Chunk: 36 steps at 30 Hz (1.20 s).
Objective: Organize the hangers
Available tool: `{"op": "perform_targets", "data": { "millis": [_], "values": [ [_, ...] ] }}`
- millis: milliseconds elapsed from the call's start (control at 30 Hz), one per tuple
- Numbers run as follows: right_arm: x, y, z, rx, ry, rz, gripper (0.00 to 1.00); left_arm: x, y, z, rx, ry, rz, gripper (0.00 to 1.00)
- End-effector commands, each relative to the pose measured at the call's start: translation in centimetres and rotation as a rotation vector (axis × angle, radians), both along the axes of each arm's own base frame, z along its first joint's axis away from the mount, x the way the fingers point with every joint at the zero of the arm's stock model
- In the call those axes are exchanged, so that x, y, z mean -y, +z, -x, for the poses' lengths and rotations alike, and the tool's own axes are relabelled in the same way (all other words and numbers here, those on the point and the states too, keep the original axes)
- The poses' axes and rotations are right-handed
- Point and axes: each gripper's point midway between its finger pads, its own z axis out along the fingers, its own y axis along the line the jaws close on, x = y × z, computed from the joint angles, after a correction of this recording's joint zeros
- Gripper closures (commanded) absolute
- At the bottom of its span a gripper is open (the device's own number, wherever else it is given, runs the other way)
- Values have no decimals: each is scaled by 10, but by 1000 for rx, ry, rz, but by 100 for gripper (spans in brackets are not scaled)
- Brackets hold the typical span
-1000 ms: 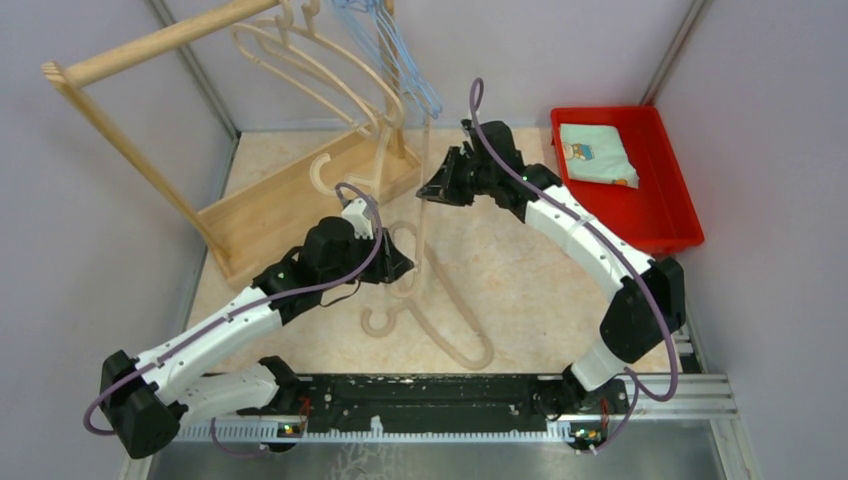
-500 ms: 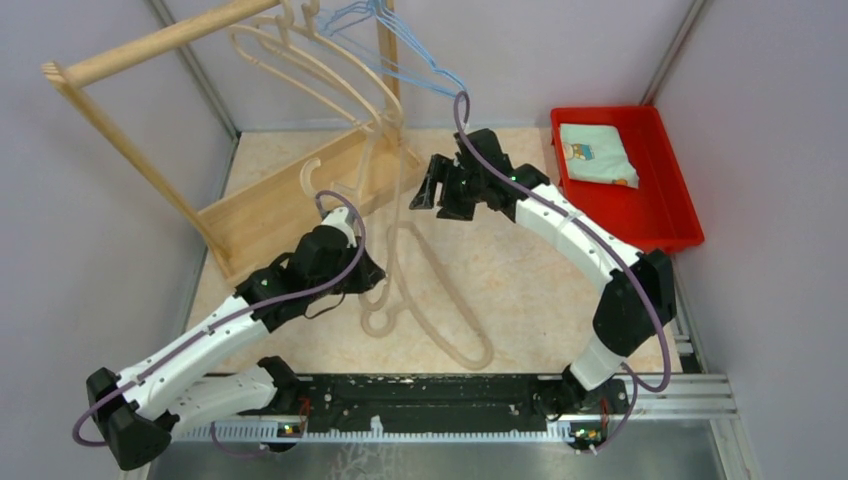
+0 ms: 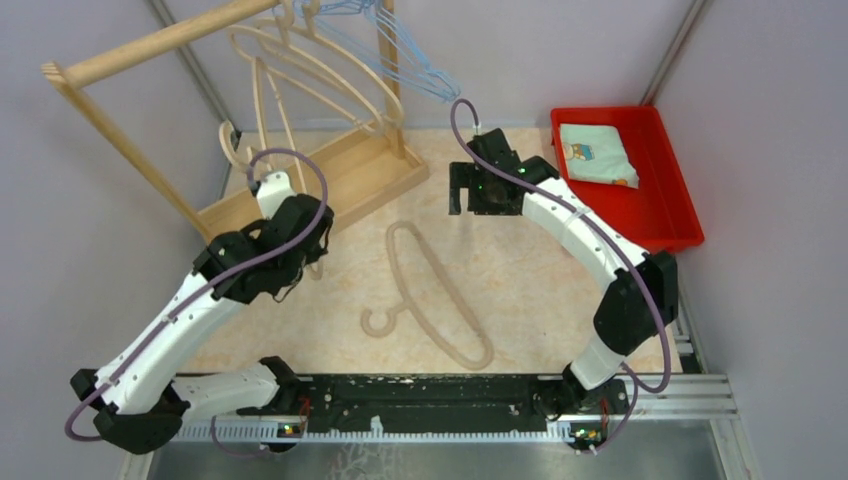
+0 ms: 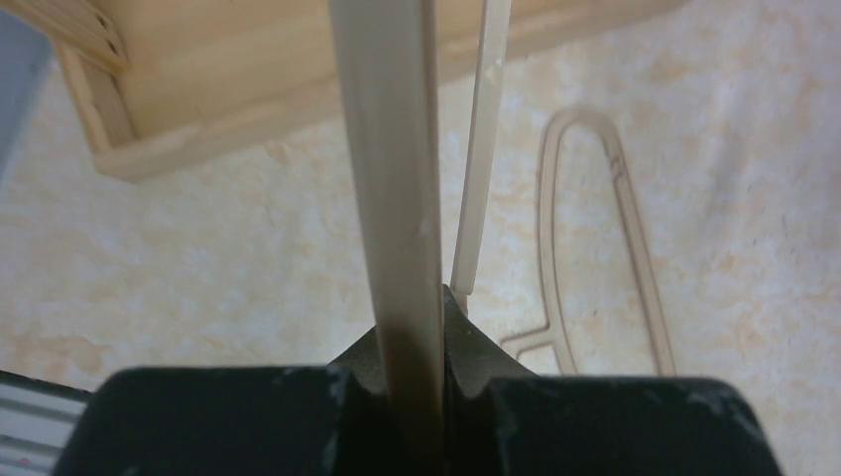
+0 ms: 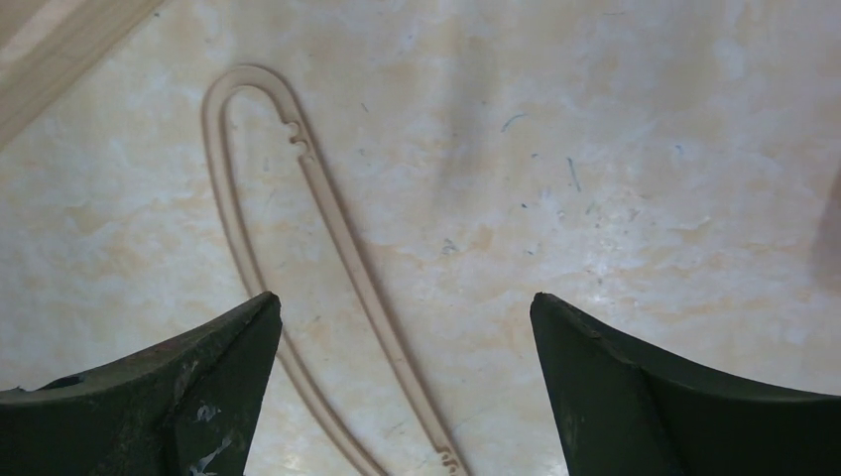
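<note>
The left pincer (image 4: 409,337) is nearly closed, clamped on one thin bar of a beige hanger (image 4: 387,149) and holding it raised over the wooden rack's base (image 3: 300,195), with its hook (image 3: 231,143) up beside the rack's slanted leg (image 3: 130,150). That grip looks like the weak point: it sits on a smooth, rounded bar well away from the hook, so the hanger may pivot or slide between the jaws as the arm swings, and the hook could then meet the rail (image 3: 160,40) at the wrong angle or miss it. The hook is also close enough to the leg to catch on it. On the rail, the beige hangers already hung (image 3: 320,75) and the blue wire hangers (image 3: 410,55) crowd the far end, and a careless approach could knock them together or off. The right pincer (image 5: 407,337) is spread wide and empty above the tabletop (image 5: 595,149), near a second beige hanger lying flat (image 3: 430,290). That arm's purple cable (image 3: 458,115) runs just beside the lowest blue wire tip, where it could snag if the arm rises.
</note>
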Motion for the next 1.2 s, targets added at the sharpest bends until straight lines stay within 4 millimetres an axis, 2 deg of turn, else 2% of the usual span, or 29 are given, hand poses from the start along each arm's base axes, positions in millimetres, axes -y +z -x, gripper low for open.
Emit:
{"op": "perform_targets", "data": {
  "millis": [0, 67, 133, 267, 400, 500, 733, 1000, 1167],
  "values": [
    [29, 14, 7, 72, 24, 121, 5, -35, 52, -15, 82, 107, -220, 100],
    [32, 12, 10, 66, 28, 126, 5, -37, 72, -24, 116, 116, -248, 100],
    [33, 10, 13, 62, 33, 129, 5, -43, 82, -38, 124, 123, -282, 100],
    [37, 12, 15, 70, 45, 144, 5, -65, 84, -66, 94, 148, -295, 100],
    [46, 15, 17, 88, 49, 176, 4, -81, 102, -82, 144, 185, -315, 100],
    [49, 11, 20, 81, 56, 171, 4, -93, 114, -102, 155, 207, -338, 100],
    [51, 3, 25, 60, 77, 157, 4, -95, 140, -150, 182, 188, -271, 100],
    [53, 2, 30, 52, 86, 151, 4, -94, 118, -190, 97, 143, -232, 100],
    [60, 2, 37, 50, 84, 166, 4, -91, 102, -203, 41, 116, -203, 100]
  ]
}}
